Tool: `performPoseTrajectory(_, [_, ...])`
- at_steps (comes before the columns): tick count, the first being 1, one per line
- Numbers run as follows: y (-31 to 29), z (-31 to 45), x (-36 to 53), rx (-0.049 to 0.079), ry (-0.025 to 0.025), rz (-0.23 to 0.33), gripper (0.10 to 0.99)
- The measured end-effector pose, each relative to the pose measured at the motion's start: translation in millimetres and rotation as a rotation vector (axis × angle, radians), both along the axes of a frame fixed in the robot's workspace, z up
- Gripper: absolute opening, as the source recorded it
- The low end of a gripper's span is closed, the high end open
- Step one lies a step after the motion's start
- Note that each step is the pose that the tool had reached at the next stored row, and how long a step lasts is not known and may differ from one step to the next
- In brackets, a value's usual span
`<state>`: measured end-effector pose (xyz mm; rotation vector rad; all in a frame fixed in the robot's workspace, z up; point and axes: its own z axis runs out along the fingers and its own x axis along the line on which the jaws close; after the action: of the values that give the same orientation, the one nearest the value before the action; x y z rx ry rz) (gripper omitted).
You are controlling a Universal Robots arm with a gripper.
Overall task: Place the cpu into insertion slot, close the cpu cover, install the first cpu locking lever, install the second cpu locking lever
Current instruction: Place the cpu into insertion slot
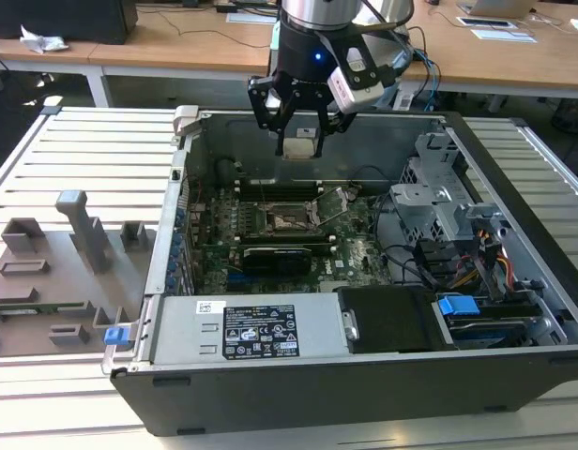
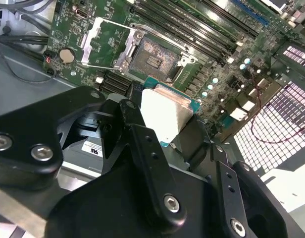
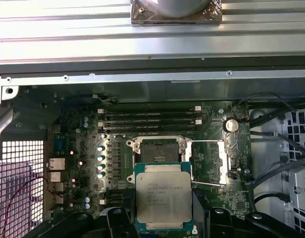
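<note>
over the open case, a chip that could land crooked

above the green motherboard (image 1: 357, 251) inside the big grey metal computer case (image 1: 298, 398), the black fingered gripper (image 1: 301, 139) is clamped on the edges of the small flat square silver-topped cpu (image 3: 163, 196), well clear of the square black insertion slot (image 3: 157, 150). the thin silver cpu cover frame (image 3: 222, 158) lies swung open beside the slot. from where i stand, the danger is a tilted or off-centre descent: a corner could ride the metal rim or crush the contacts
</note>
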<state>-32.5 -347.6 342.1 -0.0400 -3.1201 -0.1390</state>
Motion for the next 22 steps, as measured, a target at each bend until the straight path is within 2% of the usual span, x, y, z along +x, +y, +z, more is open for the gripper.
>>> performPoseTrajectory(5, [0.0, -5.9, 0.0, 0.0, 0.0, 0.0, 0.545])
performPoseTrajectory(22, [0.0, -17.9, 0.0, 0.0, 0.0, 0.0, 0.545])
